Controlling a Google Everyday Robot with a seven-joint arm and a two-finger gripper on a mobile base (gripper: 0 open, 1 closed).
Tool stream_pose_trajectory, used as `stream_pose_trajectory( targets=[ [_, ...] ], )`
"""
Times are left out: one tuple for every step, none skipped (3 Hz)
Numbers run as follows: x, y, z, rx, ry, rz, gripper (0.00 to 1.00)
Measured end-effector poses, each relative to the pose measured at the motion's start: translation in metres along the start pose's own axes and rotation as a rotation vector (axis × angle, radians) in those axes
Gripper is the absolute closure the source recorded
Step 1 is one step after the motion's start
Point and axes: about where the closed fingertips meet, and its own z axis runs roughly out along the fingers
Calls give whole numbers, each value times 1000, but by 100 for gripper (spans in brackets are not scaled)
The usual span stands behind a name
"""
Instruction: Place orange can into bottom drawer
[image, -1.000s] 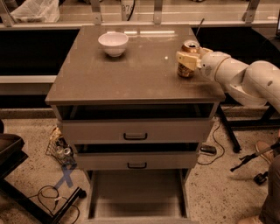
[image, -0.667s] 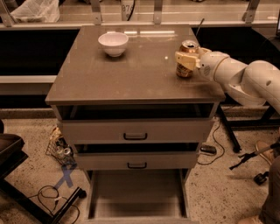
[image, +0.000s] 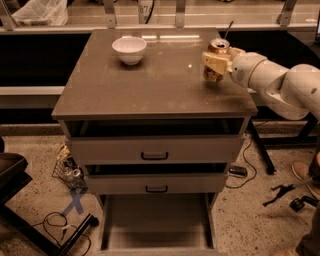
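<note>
The orange can (image: 216, 61) stands at the right side of the grey cabinet top (image: 150, 80), its silver top showing. My gripper (image: 214, 62) reaches in from the right on a white arm and is shut on the orange can, its pale fingers (image: 210, 61) wrapped around the can's body. The can looks just above the surface or barely resting on it. The bottom drawer (image: 155, 222) is pulled open below, a wide shallow grey tray with nothing in it.
A white bowl (image: 129, 50) sits at the back left of the cabinet top. Two upper drawers with black handles (image: 154, 156) stand slightly ajar. Cables and a chair base (image: 30, 220) lie on the floor at left, more gear at right.
The can and my gripper have risen a touch and shifted slightly; the grip has closed. Nothing else on the cabinet has moved.
</note>
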Motion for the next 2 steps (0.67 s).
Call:
stream_pose_trajectory(
  targets=[
    [-25, 20, -37, -30, -78, -23, 100],
    [-15, 49, -90, -73, -111, -34, 100]
  ],
)
